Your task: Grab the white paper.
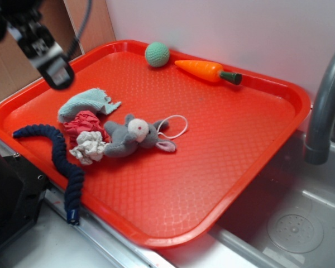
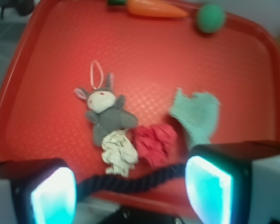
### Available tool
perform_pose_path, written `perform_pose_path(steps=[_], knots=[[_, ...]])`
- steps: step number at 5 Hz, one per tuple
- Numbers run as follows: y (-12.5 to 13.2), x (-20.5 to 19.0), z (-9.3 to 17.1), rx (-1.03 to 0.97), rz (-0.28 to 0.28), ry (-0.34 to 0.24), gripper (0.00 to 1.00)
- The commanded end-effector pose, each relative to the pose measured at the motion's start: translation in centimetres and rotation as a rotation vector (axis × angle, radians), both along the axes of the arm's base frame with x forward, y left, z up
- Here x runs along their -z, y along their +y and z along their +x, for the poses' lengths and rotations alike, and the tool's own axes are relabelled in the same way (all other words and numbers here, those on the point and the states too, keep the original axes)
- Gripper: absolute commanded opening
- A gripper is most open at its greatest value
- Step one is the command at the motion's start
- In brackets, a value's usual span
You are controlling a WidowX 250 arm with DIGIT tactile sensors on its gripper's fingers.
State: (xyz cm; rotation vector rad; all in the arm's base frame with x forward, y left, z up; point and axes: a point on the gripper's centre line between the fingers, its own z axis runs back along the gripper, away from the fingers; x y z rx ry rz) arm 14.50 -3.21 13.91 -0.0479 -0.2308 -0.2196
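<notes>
1. My pincer (image 1: 51, 66) hangs in the air above the far-left corner of the red tray (image 1: 229, 162), spread wide and empty; in the wrist view both fingers (image 2: 53, 198) stand well apart at the bottom of the frame.
2. I take the grey plush mouse (image 1: 135, 138) as my landmark. The white paper (image 1: 90, 147) lies on the tray touching the mouse's lower body, on the side toward the tray's near-left rim.
3. The red paper wad (image 1: 81, 124) presses against the white paper and sits close to the mouse too. The pale teal cloth (image 1: 86, 103) lies beyond the red wad, farther from the mouse.
4. The dark blue rope (image 1: 58, 162) curves past the white paper on the side away from the mouse, draped over the tray rim.
5. My worry is the crowding. If I come down off-centre, one finger could land on the mouse or the red wad, and I would pinch the wrong thing or drag both along.
6. The wad looks light and loose; a finger may push it aside.
7. The rope could snag a finger.
</notes>
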Motion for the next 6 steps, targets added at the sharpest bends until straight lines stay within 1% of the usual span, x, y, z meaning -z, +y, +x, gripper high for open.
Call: perform_pose_path(steps=[1, 3, 5, 6], knots=[[-2.3, 3.9, 1.0, 0.152, 0.027, -0.012, 1.00], [-3.9, 7.1, 0.6, 0.185, 0.108, 0.011, 1.00], [-3.3, 9.9, 0.5, 0.169, 0.179, 0.061, 1.00], [-2.8, 10.7, 0.1, 0.176, 0.170, 0.106, 1.00]])
